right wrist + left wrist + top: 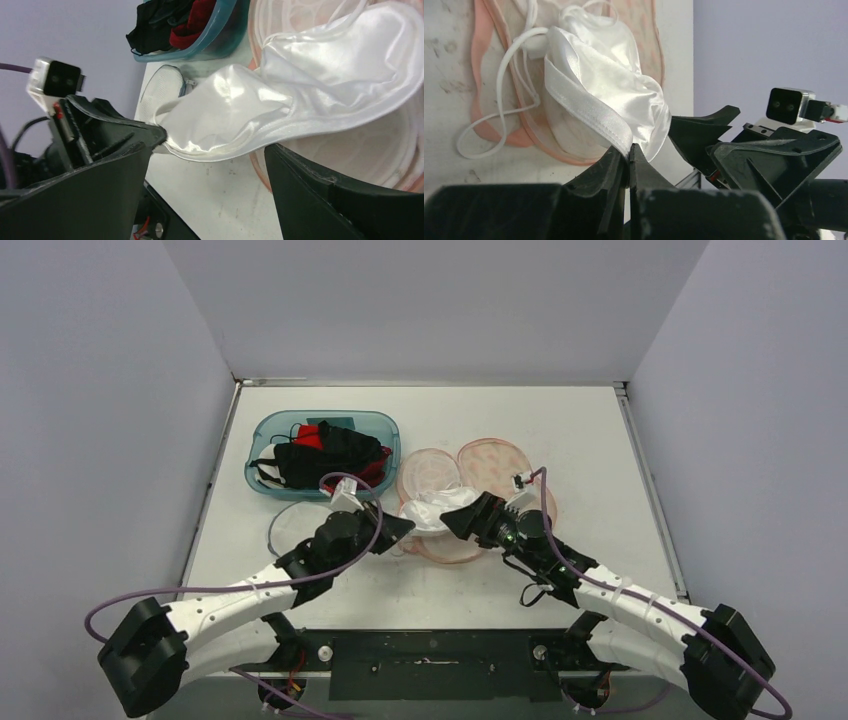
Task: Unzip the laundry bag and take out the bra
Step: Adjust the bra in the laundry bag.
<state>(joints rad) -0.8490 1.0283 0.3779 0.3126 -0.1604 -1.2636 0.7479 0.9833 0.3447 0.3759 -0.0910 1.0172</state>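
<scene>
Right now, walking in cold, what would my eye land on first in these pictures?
The shiny white bra, pinched at its edge in the left hand, stretches from the pink laundry bag lying open at mid-table. The right hand gapes open just beside the cloth. At the back left, a blue tub holds black and red clothes.
</scene>
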